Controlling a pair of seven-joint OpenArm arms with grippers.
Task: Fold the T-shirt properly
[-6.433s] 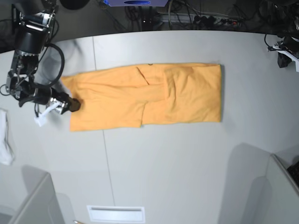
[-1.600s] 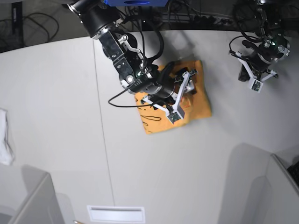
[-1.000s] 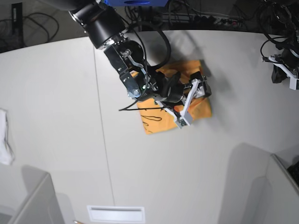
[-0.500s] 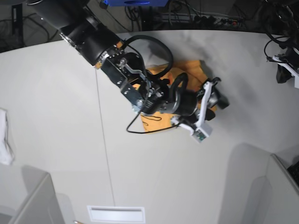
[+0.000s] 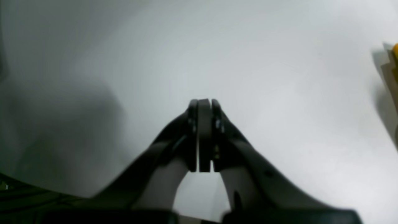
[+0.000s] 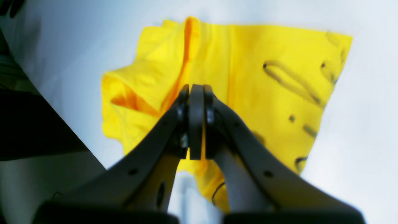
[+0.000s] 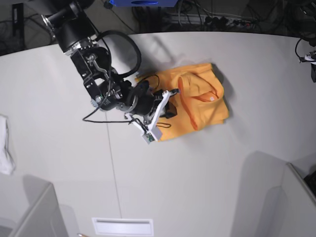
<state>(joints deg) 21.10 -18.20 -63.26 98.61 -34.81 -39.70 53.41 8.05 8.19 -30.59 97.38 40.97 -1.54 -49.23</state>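
Currently the right claw (image 6: 196, 123), clenched and empty, is hovering over the bunched T-shirt (image 7: 197, 101) at frame centre; I judge it should reopen before smoothing that raised fold flat.

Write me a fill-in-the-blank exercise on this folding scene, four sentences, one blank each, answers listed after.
1. The T-shirt is folded into a bundle of the colour ____.
2. The lettering on the cloth is ____ in colour.
3. The right hand has its jaws ____.
4. The left hand grips ____ and hangs over bare table.

Missing words: orange-yellow; black; shut; nothing
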